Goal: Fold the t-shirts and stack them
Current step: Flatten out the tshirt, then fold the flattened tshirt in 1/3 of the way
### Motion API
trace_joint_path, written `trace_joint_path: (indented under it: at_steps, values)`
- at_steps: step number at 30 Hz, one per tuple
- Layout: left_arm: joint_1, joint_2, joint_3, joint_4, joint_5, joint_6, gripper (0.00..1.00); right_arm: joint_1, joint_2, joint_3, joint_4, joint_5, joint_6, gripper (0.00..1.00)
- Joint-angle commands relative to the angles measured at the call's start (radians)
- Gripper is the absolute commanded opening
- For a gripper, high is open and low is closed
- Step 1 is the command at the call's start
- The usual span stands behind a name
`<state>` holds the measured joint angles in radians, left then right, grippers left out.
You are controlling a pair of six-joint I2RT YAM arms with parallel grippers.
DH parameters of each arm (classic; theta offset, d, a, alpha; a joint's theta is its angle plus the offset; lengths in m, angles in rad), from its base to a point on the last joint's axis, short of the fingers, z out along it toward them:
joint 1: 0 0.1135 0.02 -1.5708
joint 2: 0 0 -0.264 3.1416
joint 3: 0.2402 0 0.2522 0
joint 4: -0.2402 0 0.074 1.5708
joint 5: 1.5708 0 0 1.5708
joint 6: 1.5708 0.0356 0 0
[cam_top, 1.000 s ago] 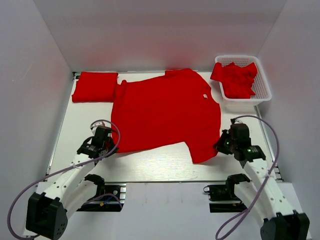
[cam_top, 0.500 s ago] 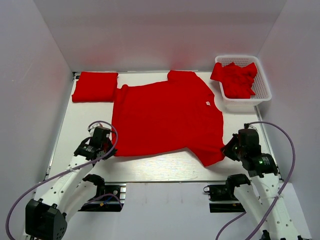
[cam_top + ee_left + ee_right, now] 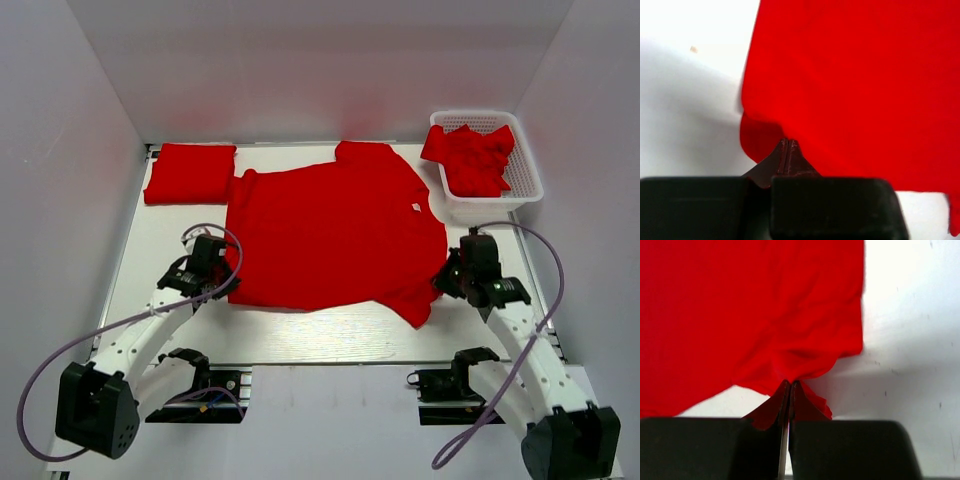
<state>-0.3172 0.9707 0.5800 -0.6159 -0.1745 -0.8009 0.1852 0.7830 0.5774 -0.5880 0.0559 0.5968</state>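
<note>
**Top view, directions read from the table centre**

- Spread t-shirt (image 3: 335, 235): lies flat across the middle of the white table (image 3: 330, 325), its collar toward 3 o'clock. A small white neck tag (image 3: 412, 207) shows near that end. One sleeve points to 12 o'clock; the other hangs toward 5 o'clock at the near edge.
- Folded t-shirt (image 3: 190, 173): a flat rectangle at 10 o'clock, just beside the far left corner of the spread t-shirt.
- Crumpled t-shirts (image 3: 470, 158): heaped in the white lattice basket (image 3: 527, 180) at 2 o'clock, with one fold draped over its left rim.

**Grippers**

- Left gripper (image 3: 228, 285): at 8 o'clock, at the near left corner of the spread t-shirt. In the left wrist view its jaws are pressed together, with the red hem pinched at the tips (image 3: 788, 145).
- Right gripper (image 3: 445, 280): at 4 o'clock, beside the near sleeve. In the right wrist view its jaws are closed tight — the cloth bunches into puckers that run straight into the tips (image 3: 790, 387).
</note>
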Motion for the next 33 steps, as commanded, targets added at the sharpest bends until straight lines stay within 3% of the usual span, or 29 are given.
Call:
trace_joint_path:
  at_steps: [1, 15, 33]
  values:
    - [-0.003, 0.028, 0.072, 0.056, -0.045, 0.003, 0.0, -0.001, 0.076, 0.084, 0.142, 0.035, -0.038, 0.0]
    - [0.015, 0.218, 0.233, 0.039, -0.272, -0.044, 0.0, -0.004, 0.355, 0.334, 0.235, 0.105, -0.117, 0.0]
    - [0.072, 0.424, 0.343, 0.125, -0.301, 0.003, 0.0, -0.013, 0.728, 0.59, 0.29, 0.125, -0.199, 0.0]
